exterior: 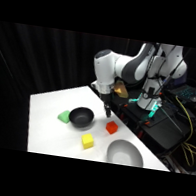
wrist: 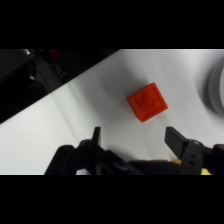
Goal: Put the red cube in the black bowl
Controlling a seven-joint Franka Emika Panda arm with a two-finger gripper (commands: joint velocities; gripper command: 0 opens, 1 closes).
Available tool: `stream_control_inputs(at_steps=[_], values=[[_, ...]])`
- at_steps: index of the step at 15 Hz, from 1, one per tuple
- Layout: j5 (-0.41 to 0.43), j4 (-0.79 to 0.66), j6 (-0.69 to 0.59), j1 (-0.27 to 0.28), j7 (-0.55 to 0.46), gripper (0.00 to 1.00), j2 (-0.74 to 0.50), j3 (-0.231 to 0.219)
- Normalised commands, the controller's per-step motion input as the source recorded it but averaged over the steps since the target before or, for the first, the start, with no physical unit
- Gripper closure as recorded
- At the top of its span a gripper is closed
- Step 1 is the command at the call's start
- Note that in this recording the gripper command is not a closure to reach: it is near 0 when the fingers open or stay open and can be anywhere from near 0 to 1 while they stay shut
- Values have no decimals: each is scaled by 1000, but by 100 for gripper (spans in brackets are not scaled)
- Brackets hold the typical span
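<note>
Dark black backdrop, table [exterior: 48, 114] brightly lit from above, near overexposed. Soft glare spot inside black bowl [exterior: 81, 116]. Short soft shadows beside red cube [wrist: 147, 102] in wrist view. Both views soft, blurred. Gripper [wrist: 134, 137] fingers [wrist: 176, 140] dark, out of focus.
</note>
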Motion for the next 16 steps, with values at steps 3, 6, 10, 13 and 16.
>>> stream_control_inputs(at_steps=[3,6,10,13,16], values=[[-164,-263,408,164,177,0,-286,157],[-267,-240,473,26,-92,0,-43,49],[-323,-135,381,-104,-387,0,82,-107],[-80,9,250,-105,-487,0,133,-91],[95,110,178,-41,-380,0,176,-14]])
